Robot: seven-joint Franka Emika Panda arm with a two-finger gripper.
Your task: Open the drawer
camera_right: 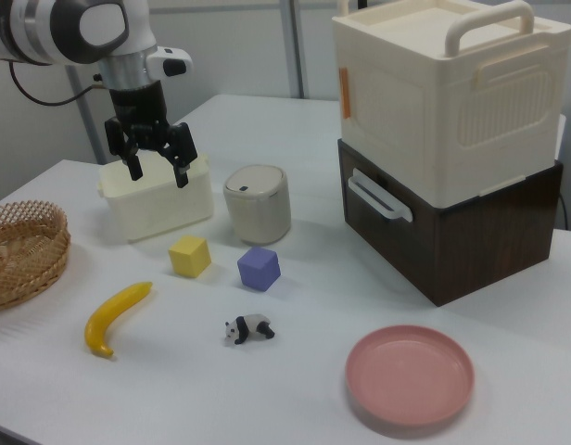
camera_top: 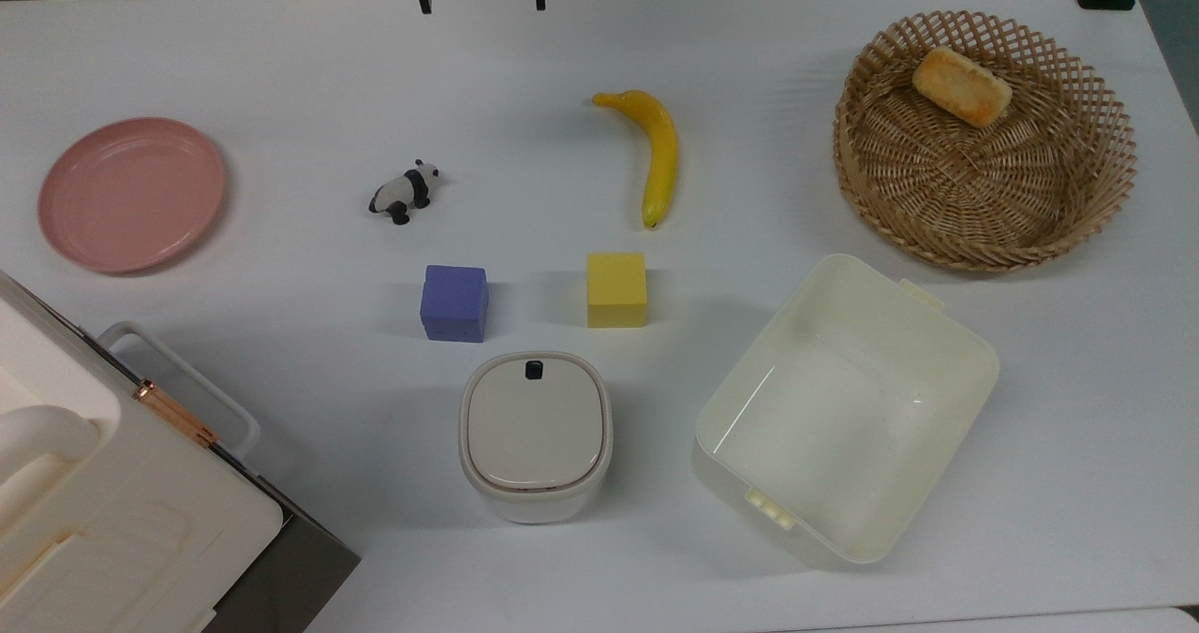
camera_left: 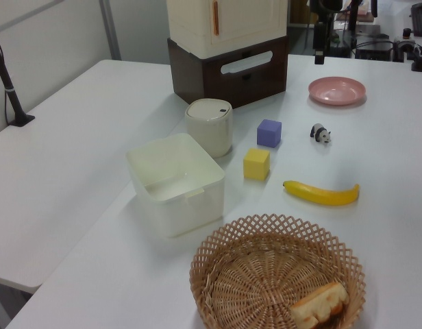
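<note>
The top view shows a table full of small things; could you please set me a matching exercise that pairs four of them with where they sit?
Things:
1. orange-brown bread piece
2. small black-and-white panda figure
3. purple foam cube
4. dark brown drawer with white loop handle

Places:
A. directly under the cream cabinet box
B. inside the round wicker basket
C. between the pink round plate and the yellow banana in the top view
D. to the top view's left of the yellow foam cube

Pairs: 1-B, 2-C, 3-D, 4-A
</note>
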